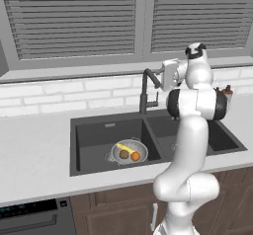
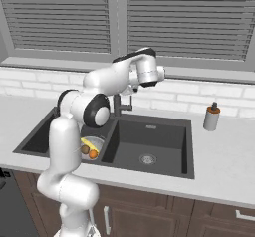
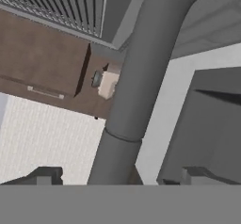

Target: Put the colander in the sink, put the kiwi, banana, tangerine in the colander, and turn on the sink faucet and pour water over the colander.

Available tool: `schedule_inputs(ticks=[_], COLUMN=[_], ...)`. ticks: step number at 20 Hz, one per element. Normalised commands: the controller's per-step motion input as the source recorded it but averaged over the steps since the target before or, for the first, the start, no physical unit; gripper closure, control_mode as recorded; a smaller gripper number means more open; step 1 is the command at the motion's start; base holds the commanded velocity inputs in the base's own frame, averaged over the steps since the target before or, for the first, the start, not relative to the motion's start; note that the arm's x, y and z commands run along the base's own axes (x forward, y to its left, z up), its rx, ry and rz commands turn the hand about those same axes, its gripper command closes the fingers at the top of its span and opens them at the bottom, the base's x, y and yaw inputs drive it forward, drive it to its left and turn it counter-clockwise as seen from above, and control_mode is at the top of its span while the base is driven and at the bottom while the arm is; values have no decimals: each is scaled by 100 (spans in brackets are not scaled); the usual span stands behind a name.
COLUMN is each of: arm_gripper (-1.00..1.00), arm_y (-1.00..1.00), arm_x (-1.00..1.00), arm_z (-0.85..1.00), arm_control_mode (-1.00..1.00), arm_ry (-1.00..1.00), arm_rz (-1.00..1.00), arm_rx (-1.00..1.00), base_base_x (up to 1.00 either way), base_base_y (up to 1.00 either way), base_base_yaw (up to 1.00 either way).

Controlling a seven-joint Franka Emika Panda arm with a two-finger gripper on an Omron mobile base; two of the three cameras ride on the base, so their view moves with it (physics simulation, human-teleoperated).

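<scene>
The colander (image 1: 130,151) sits on the floor of the left basin of the sink (image 1: 89,135), just below the middle of the left base view, and it holds all three fruits: the banana (image 1: 124,147) lies across the upper left of the bowl, the kiwi (image 1: 123,154) sits under it, and the tangerine (image 1: 135,156) rests just to the kiwi's right, touching or nearly touching it. In the right base view the colander (image 2: 94,142) shows partly behind the arm at centre left, with the fruit at its near edge. The sink faucet (image 1: 146,92) rises from the back rim of the sink between the two basins, at the centre of the left base view, its spout angled to the right near the top. The gripper (image 3: 120,178) is up at the faucet's head; in the hand view the grey faucet tube (image 3: 136,77) runs diagonally up the middle of the frame between the two dark fingertips (image 3: 44,175), which stand wide apart at the lower left and lower right, closed on nothing. Neither tip touches the tube. A soap bottle (image 2: 211,117) stands on the counter (image 2: 224,156) at the right of the right base view, well apart from the sink's right basin.
</scene>
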Motion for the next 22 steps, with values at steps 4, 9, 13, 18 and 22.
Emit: schedule_inputs(ticks=[4, 9, 13, 18, 22], arm_gripper=[-100, -100, -100, -100, -100], arm_y=[51, 61, 95, 99, 73], arm_x=[0, 11, 7, 25, 28], arm_z=[0, -9, -3, -5, 0], arm_control_mode=[-100, -100, -100, -100, -100], arm_ry=[0, 0, 0, 0, 0], arm_rz=[-26, -29, -34, -38, -35], arm_rx=[-8, -14, -20, -22, -12], base_base_x=[0, 0, 0, 0, 0], base_base_y=[0, 0, 0, 0, 0], base_base_yaw=[0, 0, 0, 0, 0])
